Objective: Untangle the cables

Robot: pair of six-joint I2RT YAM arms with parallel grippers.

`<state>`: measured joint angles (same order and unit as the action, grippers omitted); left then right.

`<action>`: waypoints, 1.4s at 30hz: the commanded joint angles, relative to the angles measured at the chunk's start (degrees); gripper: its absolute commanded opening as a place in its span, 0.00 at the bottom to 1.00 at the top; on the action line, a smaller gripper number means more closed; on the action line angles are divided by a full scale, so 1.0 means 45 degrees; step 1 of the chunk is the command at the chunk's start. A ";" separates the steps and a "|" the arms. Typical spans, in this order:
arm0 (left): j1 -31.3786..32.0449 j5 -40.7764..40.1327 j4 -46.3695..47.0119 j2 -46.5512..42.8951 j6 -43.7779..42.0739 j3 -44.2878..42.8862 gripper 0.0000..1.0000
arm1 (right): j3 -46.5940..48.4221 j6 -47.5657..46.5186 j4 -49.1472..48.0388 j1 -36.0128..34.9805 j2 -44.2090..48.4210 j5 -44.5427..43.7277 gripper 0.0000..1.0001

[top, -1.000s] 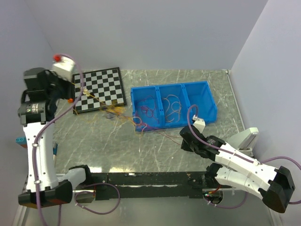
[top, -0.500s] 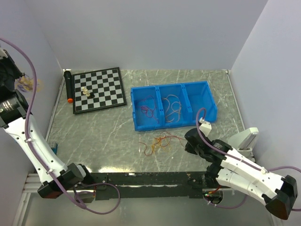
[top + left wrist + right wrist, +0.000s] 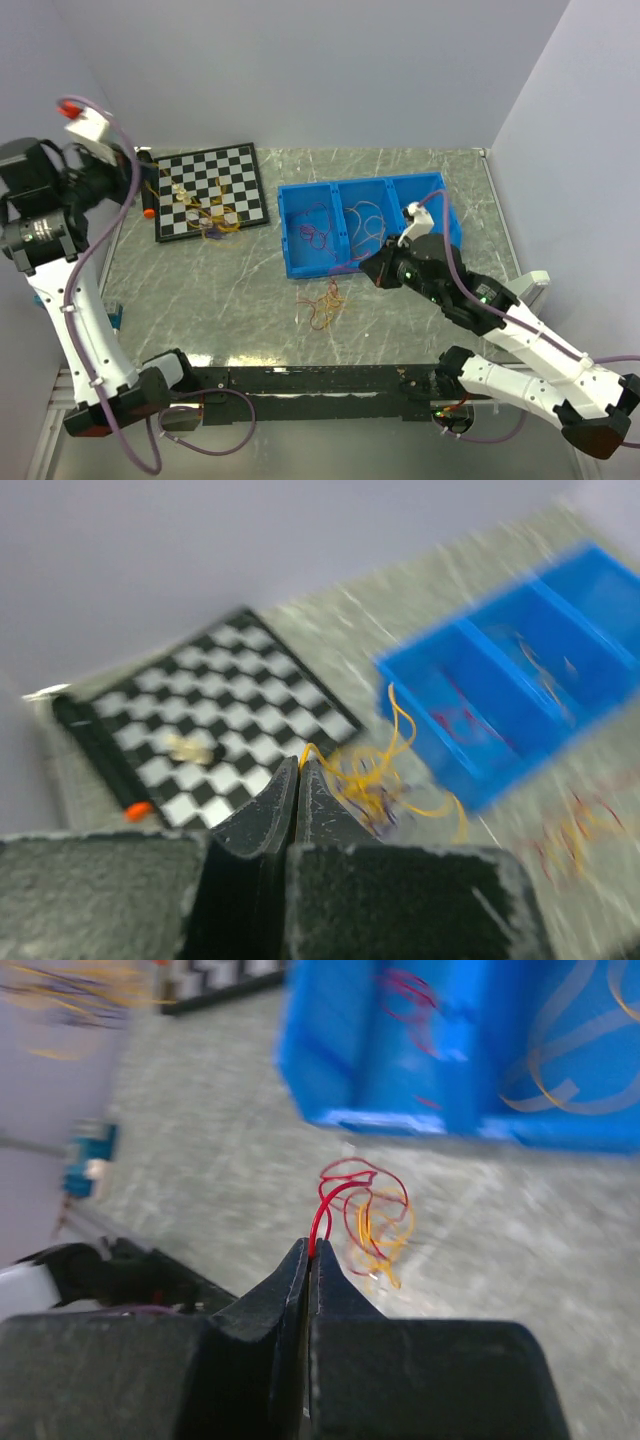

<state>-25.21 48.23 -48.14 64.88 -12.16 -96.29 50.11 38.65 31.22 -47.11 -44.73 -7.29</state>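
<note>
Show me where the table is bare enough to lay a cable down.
Bare: the strip between the blue bin and the back wall, and the near-left stretch between chessboard and arm bases. Crowded: in front of the bin, where loose cables lie by the right gripper, and the chessboard, with yellow cables dangling.

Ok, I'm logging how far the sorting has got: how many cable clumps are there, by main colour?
Yellow-orange: 2, the hanging clump in the left gripper and the middle-compartment clump in the blue bin.
Red and orange: 1, the mixed clump in the right gripper.
Purple-red: 1, the left-compartment clump.
Total: 4
</note>
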 commanded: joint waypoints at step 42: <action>1.1676 0.1801 0.2298 0.0756 -0.0618 0.4836 0.97 | 0.6189 -0.3102 -0.2192 -0.1933 -0.3751 0.3826 0.00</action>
<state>26.94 54.11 -43.55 67.29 -17.02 -73.54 75.11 25.23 24.60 -55.11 -61.49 8.78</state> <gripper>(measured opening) 0.966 0.014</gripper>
